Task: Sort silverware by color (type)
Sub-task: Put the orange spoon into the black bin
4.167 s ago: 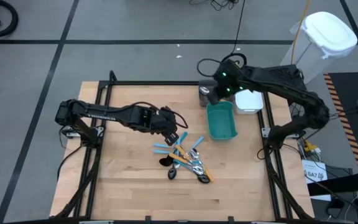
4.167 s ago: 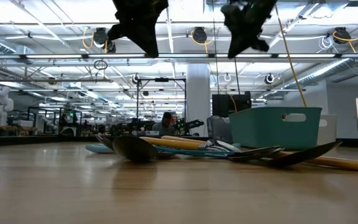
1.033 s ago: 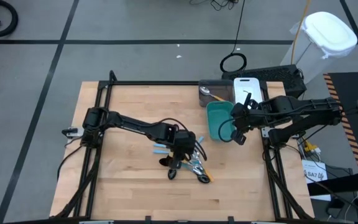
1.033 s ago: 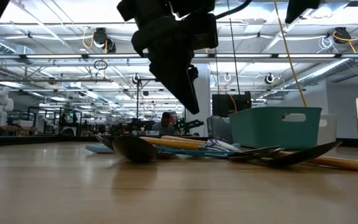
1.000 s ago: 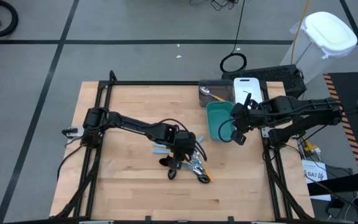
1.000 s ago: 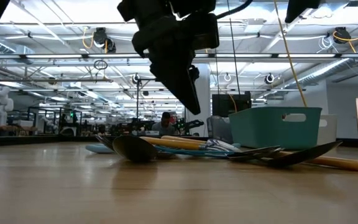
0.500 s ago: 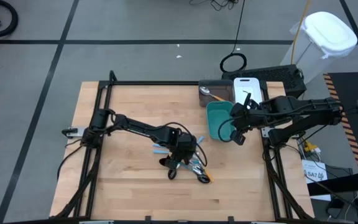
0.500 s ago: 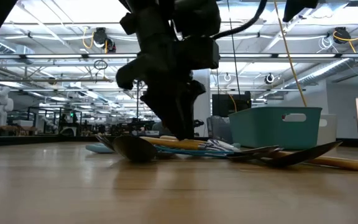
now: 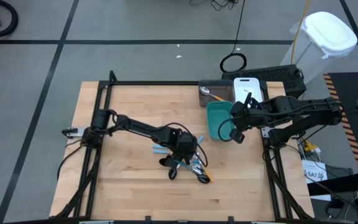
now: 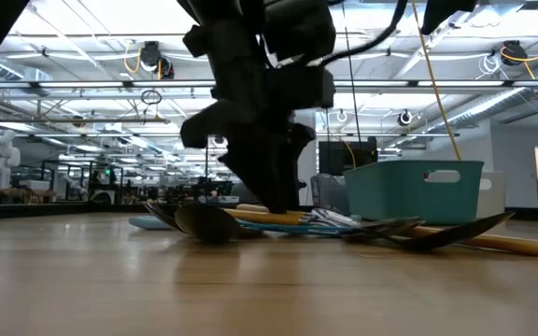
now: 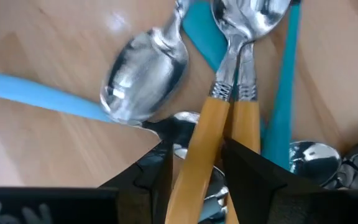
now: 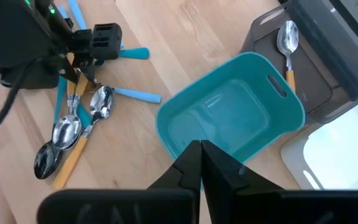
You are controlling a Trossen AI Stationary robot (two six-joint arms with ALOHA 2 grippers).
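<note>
Closing on the wrong piece is the main risk here. The silverware pile (image 9: pixel 185 163) lies tangled on the wooden table (image 9: pixel 123 118), well to the left-arm side of the teal bin (image 9: pixel 221 121), and the pieces cross and touch one another. In the left wrist view two orange-handled spoons (image 11: pixel 219 118) run side by side, their handles touching, with a light-blue handle (image 11: pixel 284 93) just beside them and a silver spoon bowl (image 11: pixel 143 78) lying over another blue handle. From this I judge that the fingers could pinch both orange handles at once, or drag a blue piece along, so that mixed colours would travel toward the bin together. A grip on the smooth, rounded handle could also slip and scatter the heap, and the dark spoons (image 12: pixel 45 160) at the end of the pile farthest from the bin could be nudged away.

Largest first for the pose: the left arm reaches out long and low from its base, toward the teal bin, its wrist bent steeply down over the pile. The left gripper (image 11: pixel 194 163) is at table level, jaws parted and straddling one orange handle, not yet clamped on it as far as I can judge. The right arm waits folded, and the right gripper (image 12: pixel 202 163) hovers above the near rim of the teal bin, fingers pressed together and empty. One orange-handled spoon (image 12: pixel 286 46) already lies in the gray bin (image 12: pixel 303 93) just beyond the teal one.
</note>
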